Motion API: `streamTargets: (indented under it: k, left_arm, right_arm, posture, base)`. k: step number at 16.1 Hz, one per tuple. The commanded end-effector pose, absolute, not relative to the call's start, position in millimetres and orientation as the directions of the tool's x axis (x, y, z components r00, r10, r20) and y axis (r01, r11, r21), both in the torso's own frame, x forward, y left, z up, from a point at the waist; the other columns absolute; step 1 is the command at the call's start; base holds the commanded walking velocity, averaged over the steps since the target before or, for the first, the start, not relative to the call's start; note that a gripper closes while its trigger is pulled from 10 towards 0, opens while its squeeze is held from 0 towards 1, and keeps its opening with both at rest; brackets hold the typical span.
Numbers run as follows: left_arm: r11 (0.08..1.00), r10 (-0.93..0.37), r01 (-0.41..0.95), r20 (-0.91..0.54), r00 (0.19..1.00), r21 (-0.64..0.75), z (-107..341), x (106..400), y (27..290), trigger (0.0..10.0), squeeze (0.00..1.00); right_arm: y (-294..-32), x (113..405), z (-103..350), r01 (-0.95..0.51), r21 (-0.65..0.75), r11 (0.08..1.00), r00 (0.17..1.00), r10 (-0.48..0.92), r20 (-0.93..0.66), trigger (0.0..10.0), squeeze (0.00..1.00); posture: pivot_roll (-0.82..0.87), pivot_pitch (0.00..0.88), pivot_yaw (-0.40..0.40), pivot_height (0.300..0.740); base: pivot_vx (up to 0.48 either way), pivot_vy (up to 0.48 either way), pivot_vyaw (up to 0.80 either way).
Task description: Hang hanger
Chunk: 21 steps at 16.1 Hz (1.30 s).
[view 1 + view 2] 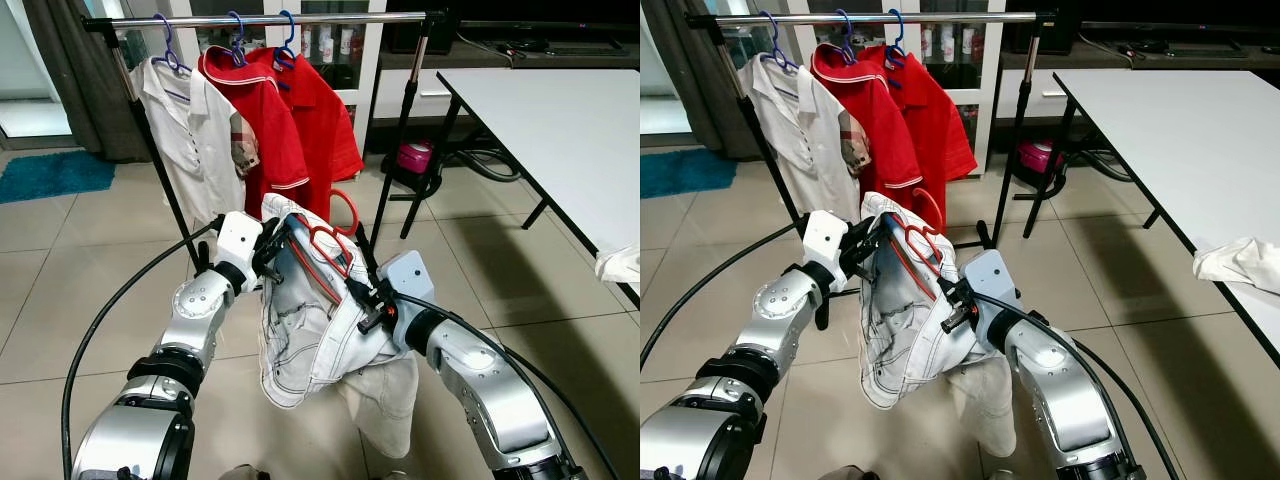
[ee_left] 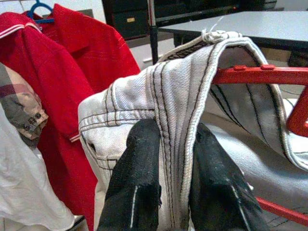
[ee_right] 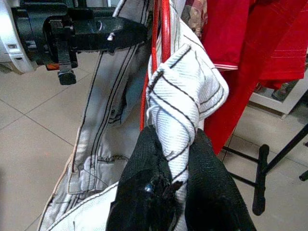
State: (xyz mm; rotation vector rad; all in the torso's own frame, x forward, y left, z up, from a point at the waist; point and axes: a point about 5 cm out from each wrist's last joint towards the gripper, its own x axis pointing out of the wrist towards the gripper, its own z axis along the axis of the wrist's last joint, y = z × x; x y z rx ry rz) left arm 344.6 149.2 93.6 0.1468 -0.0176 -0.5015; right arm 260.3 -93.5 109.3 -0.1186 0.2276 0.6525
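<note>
A: Where do the two arms sit?

B: Both silver arms reach forward and bend inward, wrists raised, so the claws come close together in front of the chest.

A: The left claw (image 1: 268, 243)?

B: It points toward the right arm, its two black fingers (image 2: 134, 187) pressed together with a fold of white cloth (image 2: 173, 125) pinched between them.

A: And the right claw (image 3: 171, 159)?

B: It angles slightly down and toward the left arm. Its fingers (image 3: 144, 192) are closed too, clamped on a twisted bunch of the same cloth.

A: Do the claws touch?

B: No, they are near each other but apart, the left wrist slightly higher than the right.
</note>
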Motion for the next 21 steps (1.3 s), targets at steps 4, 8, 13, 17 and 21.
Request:
streamTargets:
  k: [4, 8, 13, 17, 21]
  left_arm:
    - [0.865, -0.491, 0.486, 0.014, 0.871, 0.124, 103, 350, 149, 0.0, 0.0]
    - [0.877, -0.475, 0.469, 0.046, 0.879, 0.103, 112, 353, 162, 0.0, 0.0]
    - [0.879, -0.474, 0.467, 0.053, 0.879, 0.099, 115, 354, 164, 0.0, 0.0]
    - [0.805, -0.581, 0.576, -0.006, 0.814, 0.146, 153, 375, 177, 0.0, 0.0]
    - [0.798, -0.601, 0.595, 0.044, 0.798, 0.095, 163, 379, 168, 0.0, 0.0]
  right_arm:
    - [-92, 262, 120, -0.63, -0.069, 0.774, 0.767, 0.606, -0.21, 0.0, 0.0]
    - [-97, 263, 116, -0.627, -0.073, 0.775, 0.765, 0.596, -0.244, 0.0, 0.0]
    - [-98, 263, 113, -0.629, -0.074, 0.774, 0.761, 0.594, -0.261, 0.0, 0.0]
    - [-113, 255, 89, -0.713, -0.18, 0.677, 0.677, 0.599, -0.428, 0.0, 0.0]
    - [-117, 258, 92, -0.69, -0.172, 0.703, 0.699, 0.587, -0.407, 0.0, 0.0]
  posture:
    - [-0.19, 0.0, 0.019, 0.74]
    - [-0.18, 0.0, 0.015, 0.74]
    - [-0.18, 0.0, 0.013, 0.74]
    - [-0.17, 0.0, 0.012, 0.74]
    - [-0.18, 0.0, 0.019, 0.74]
  base:
    - [0.0, 0.0, 0.0]
    - [0.0, 0.0, 0.0]
    - [0.0, 0.0, 0.0]
    - [0.0, 0.0, 0.0]
    - [0.0, 0.0, 0.0]
